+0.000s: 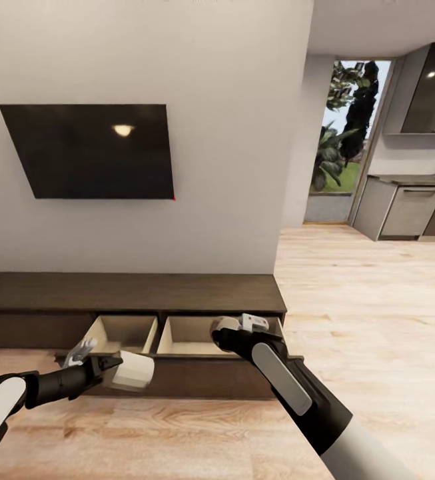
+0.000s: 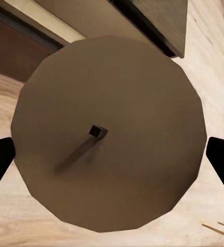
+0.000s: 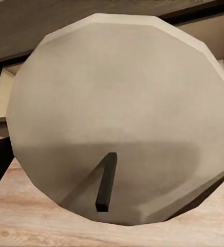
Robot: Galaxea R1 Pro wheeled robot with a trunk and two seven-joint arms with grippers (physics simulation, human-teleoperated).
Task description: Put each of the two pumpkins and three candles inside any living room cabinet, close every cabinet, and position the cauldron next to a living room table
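The right pincer [image 1: 225, 328] is closed around a candle [image 3: 119, 121], wick end facing its wrist camera, and it hangs over the right-hand open drawer of the cabinet [image 1: 130, 292]. That arm is the nearer one; the drop looks to be straight down. The left pincer [image 1: 114, 365] grips a second candle [image 2: 109, 134], held just in front of the cabinet's pulled-out drawer front, short of the left compartment.

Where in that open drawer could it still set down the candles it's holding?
Both beige-lined compartments of the long dark-brown wooden cabinet look bare: the left one, and the right one beside the pale stubby candle in the right fingers. The left fingers hold another candle in front of the drawer.
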